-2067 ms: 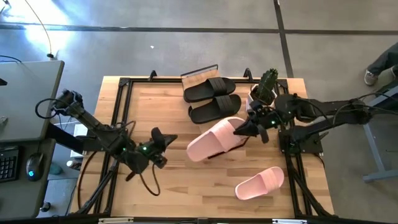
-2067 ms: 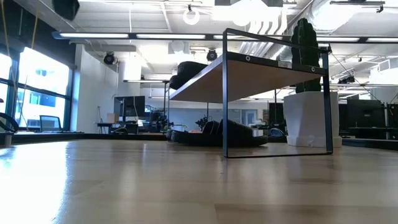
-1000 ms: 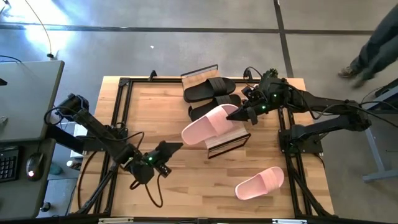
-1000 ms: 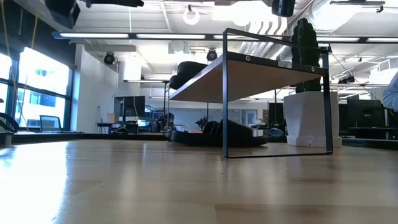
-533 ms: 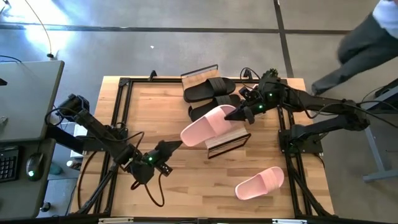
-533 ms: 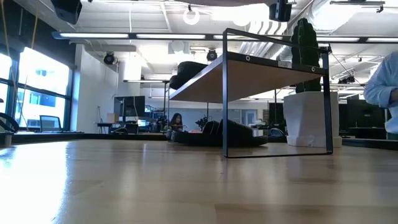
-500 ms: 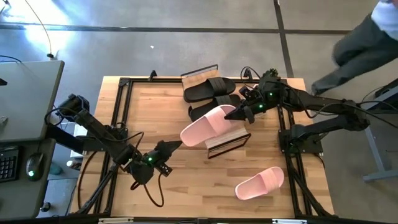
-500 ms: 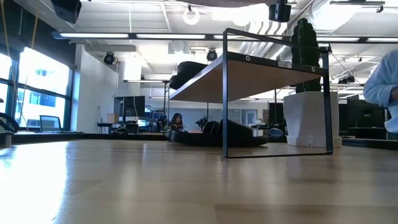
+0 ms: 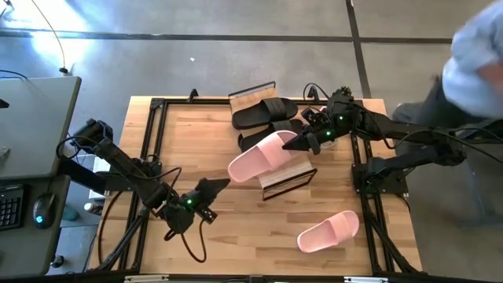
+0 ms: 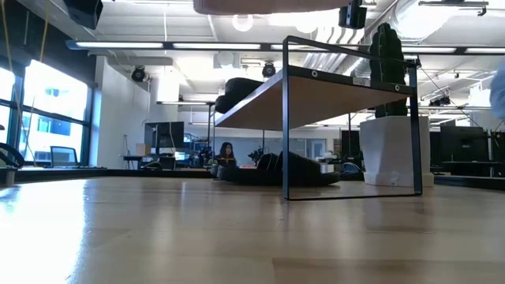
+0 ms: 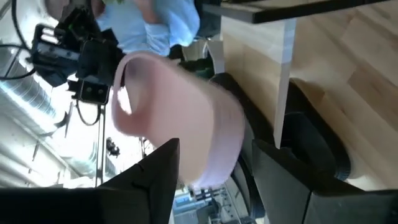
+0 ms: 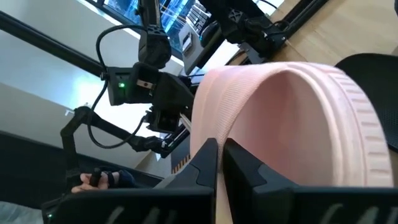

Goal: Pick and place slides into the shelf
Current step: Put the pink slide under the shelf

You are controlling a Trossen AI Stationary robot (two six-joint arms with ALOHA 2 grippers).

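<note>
A: How many slides are visible, counted by colour?

B: Four in the high view. Two are pink: one pink slide [image 9: 263, 156] is held in the air, and a second pink slide [image 9: 328, 230] lies on the table [image 9: 196, 141] near the right front corner. Two black slides [image 9: 266, 112] lie side by side on the upper board of the shelf [image 9: 288, 178]. There is also one cactus pot [image 10: 393, 150] beside the shelf.

A: Which way does the held slide point?

B: Its long axis runs diagonally, from the right gripper [image 9: 302, 144] down toward the table's middle and the left arm. It hangs above the upper board of the shelf, partly over one black slide.

A: And the pincers?

B: The right gripper's fingers are pressed together on the strap edge of this pink slide; the right wrist view shows them pinching it. The left gripper [image 9: 212, 187] waits over the table's front left part, its fingers spread and holding nothing, pointing toward the slide.
</note>
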